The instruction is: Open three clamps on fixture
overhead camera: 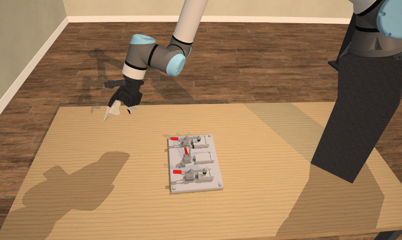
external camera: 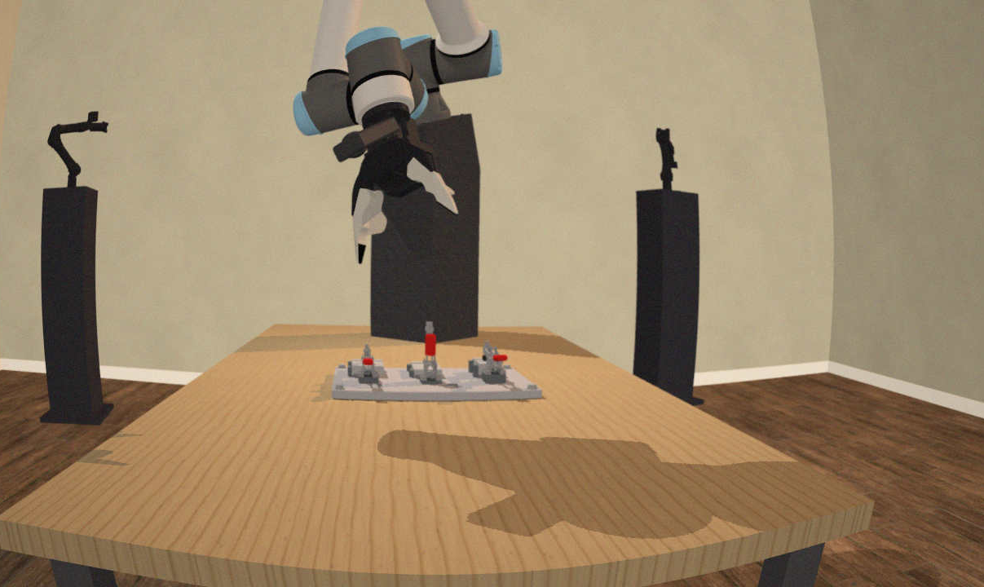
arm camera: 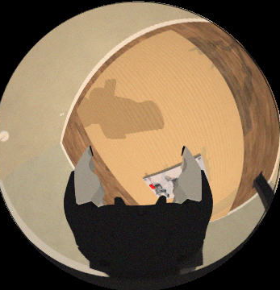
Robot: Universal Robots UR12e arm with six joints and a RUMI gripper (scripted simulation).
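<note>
Top view: gripper [overhead camera: 118, 115] spread wide and empty, high above the table [overhead camera: 77, 179]. Fixture [overhead camera: 196, 186] lies well below and ahead of the fingertips. Its clamps [overhead camera: 186, 155] look rigid, likely sprung; judged best worked at the red handles [overhead camera: 174, 138], which may slip.

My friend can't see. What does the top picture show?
A robot arm's open, empty gripper hangs above the far left of a wooden table. Mid-table sits a grey fixture with three red-handled clamps; the middle handle stands up.
</note>
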